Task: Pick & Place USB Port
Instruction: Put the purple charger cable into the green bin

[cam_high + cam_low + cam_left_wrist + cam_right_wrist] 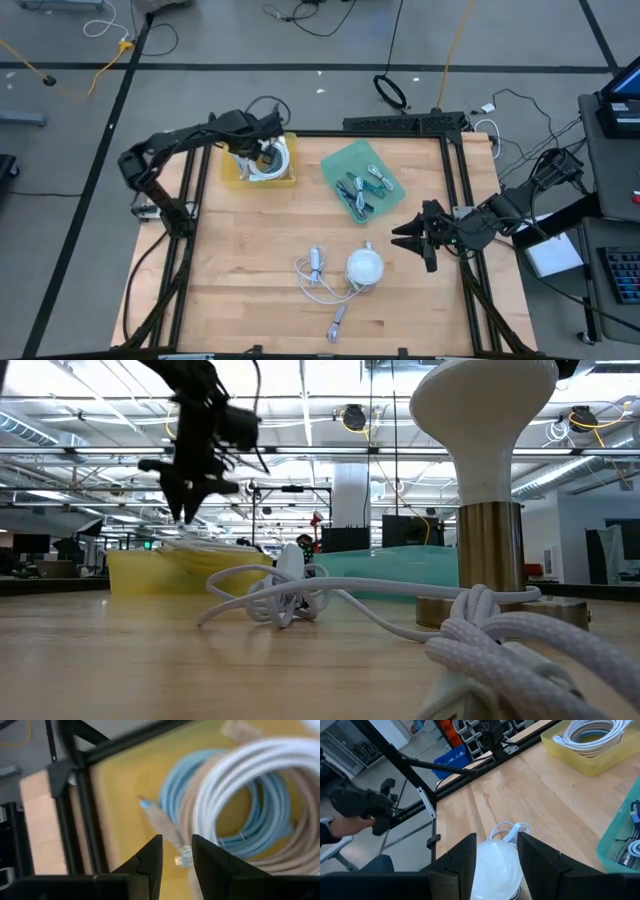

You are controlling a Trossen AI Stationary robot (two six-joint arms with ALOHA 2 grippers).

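- The USB cable I am after, I think, is the white one [318, 272] lying loose on the table [240, 300], near the front, just beside the white lamp [364, 266]. It is not in any tray yet.
- Far left, my left gripper [262, 150] hangs over the yellow tray [232, 176]. In the left wrist view its fingers [150, 860] stand a little apart with nothing between them.
- The yellow tray holds coils of cable: a white coil [250, 775], a blue one [185, 775] and a tan one [165, 827] with a plug end near my fingers.
- What could go wrong here: if I lift away carelessly, a finger could hook a loop and pull the coil back out of the tray.
- In the middle sits the green tray [340, 165]. It holds some small dark and blue cables [362, 190] in a bunch.
- The loose white cable lies close around the lamp's foot. Pulling it hard could drag or tip the lamp.
- On the right, my right gripper [412, 238] waits near the lamp, fingers spread and holding nothing. If it goes down from here it may bump the lamp's top [495, 860].
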